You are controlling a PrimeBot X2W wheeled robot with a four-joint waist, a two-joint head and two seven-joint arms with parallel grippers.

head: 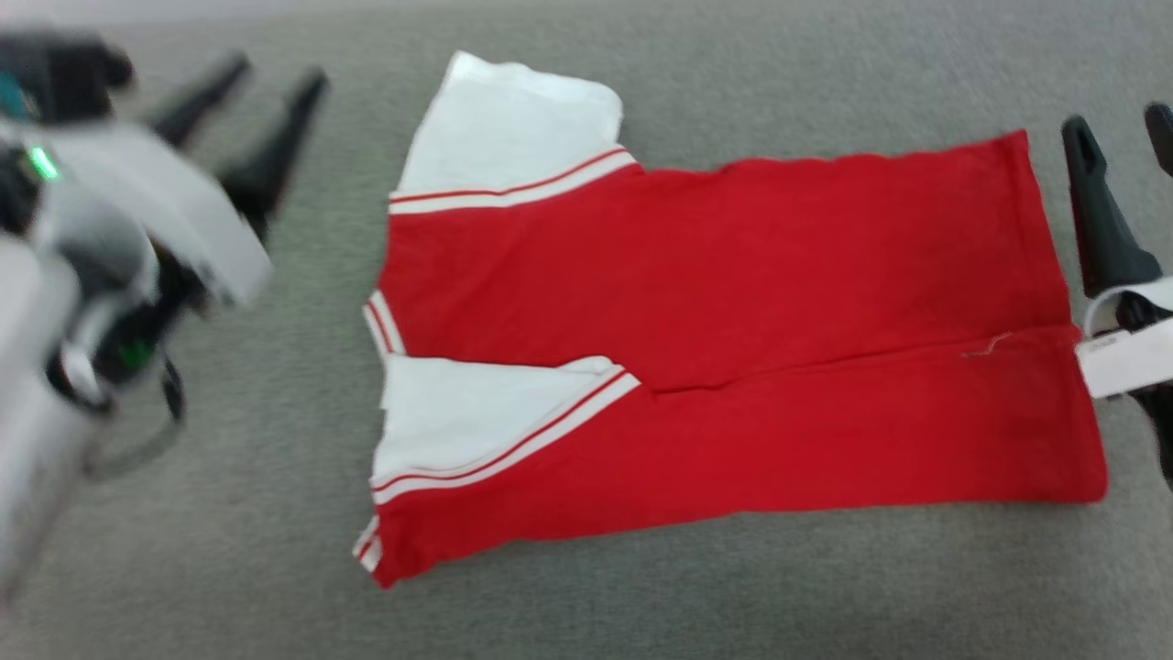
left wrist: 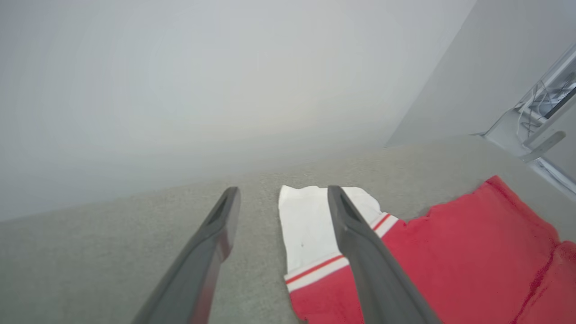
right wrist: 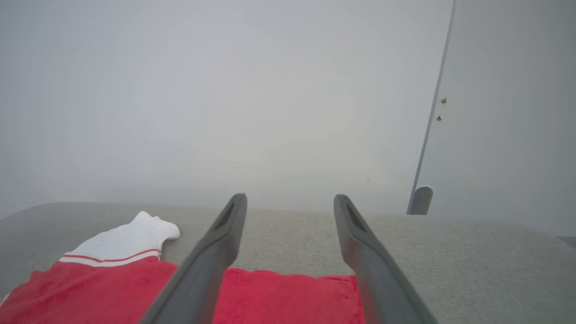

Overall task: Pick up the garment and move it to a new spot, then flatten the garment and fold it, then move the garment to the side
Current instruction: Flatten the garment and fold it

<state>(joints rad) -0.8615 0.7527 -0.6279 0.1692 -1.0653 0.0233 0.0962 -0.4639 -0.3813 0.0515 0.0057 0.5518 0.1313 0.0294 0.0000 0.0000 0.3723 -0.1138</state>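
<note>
A: Where is the garment [head: 733, 348]?

B: Flat on the grey padded surface [head: 229, 568], lying crosswise in front of the robot. The white sleeves are at the robot's left and the hem [head: 1045, 275] is at its right. The near long side looks folded in over the middle, with the near sleeve [head: 458, 422] on top of the red.

A: And the hands?

B: Both are spread wide with nothing in them. The left gripper [head: 273, 75] hangs off the sleeve end, apart from the cloth. The right gripper [head: 1118, 124] is just beside the hem, past its far corner.

A: How will it handle?

B: I judge it light, thin and limp. It will sag from any pinch point, and the layers may slide apart if only the top one is caught. It isn't fragile or slippery, though the fuzzy surface may drag on it.

A: So where should they take hold?

B: At the two corners of one short end, pinching right through the stacked layers. The right hand is closest to the hem. The far sleeve [head: 513, 119] lies loose, so it should be tucked in or gathered first. Otherwise it may flop out when lifted
</note>
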